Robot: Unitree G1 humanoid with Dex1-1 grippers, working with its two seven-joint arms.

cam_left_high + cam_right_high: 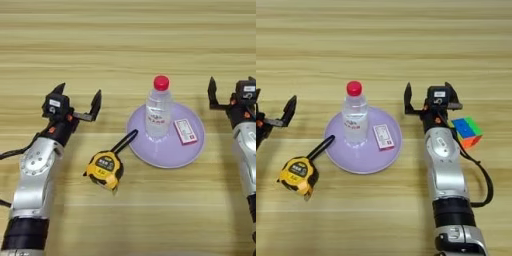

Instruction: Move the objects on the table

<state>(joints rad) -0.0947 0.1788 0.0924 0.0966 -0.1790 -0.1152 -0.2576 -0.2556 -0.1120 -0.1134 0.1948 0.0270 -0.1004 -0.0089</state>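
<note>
A clear plastic bottle point(159, 111) with a round red cap stands upright on a smooth lilac plate point(167, 150) on the wood-grain table point(125, 40), a small flat card point(185, 131) beside it on the plate. The rounded yellow-and-black tape measure point(104, 169) lies just left of the plate, its black strap touching the rim; the multicoloured cube point(466, 131) sits just right of the right claw point(428, 97). Left claw point(77, 97) and right claw both hover spread, holding nothing

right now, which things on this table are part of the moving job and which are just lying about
Part of the job:
- clear plastic water bottle with red cap, upright on the plate
- yellow-and-black tape measure with black strap
- small multicoloured puzzle cube, beside the right arm

Just there:
- round lilac plate
- small red-and-white card lying on the plate
</note>
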